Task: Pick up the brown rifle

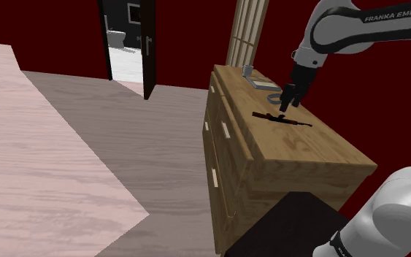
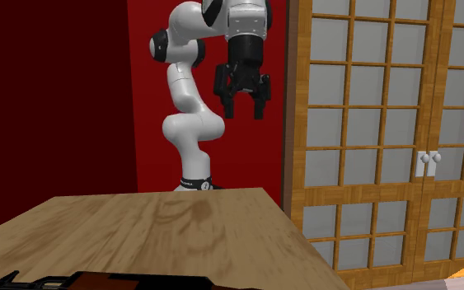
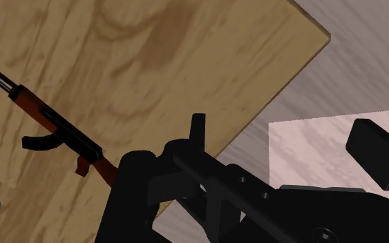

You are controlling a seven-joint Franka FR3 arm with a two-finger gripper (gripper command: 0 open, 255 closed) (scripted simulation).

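brown rifle (image 1: 280, 119) flat on the wooden dresser (image 1: 298, 150) — hand (image 1: 284, 104) above it, fingers apart

dark red walls (image 1: 50, 29) and a grey-brown wood-grain floor (image 1: 160, 146) surround the dresser, which has drawers with pale handles on its front and stands beside lattice-paned wooden doors (image 2: 386, 123); in the shoulder view an open black door (image 1: 149, 44) gives onto a bright room. the white arm (image 2: 185, 107) reaches over the dresser top, and its black hand hangs clear of the wood with both fingers spread and nothing between them. the rifle — brown stock and handguard, black curved magazine and barrel — lies about mid-top, not touched by the hand. toward the dresser's far end in the shoulder view sit a small grey cup (image 1: 248, 71) and a flat grey object (image 1: 262, 82).
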